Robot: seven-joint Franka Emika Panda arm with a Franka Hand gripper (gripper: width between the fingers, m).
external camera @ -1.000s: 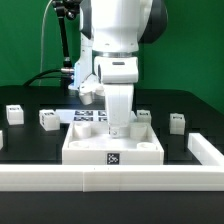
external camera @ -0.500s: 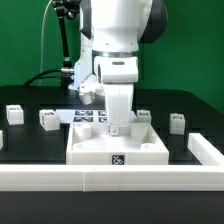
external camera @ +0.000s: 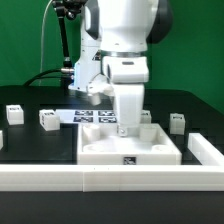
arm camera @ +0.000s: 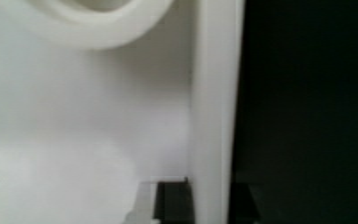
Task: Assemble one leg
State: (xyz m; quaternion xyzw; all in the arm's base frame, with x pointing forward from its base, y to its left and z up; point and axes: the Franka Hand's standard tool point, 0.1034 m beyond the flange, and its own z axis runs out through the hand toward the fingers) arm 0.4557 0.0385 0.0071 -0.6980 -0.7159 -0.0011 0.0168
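On the black table (external camera: 30, 140), the gripper (external camera: 127, 128) stood low at the rear edge of the square white panel (external camera: 100, 150); its jaws were nearly closed, gripping the panel's rim. Only the exterior view showed the loose posts. One leg (external camera: 48, 119) and a second leg (external camera: 14, 113) stood on that view's left, and a third and a fourth leg (external camera: 176, 122) on its right, all apart from the panel. The wrist view gave a blurred white surface with a round recess (arm camera: 96, 20), the panel's rim between the gripper's dark fingers, and the black table beside it.
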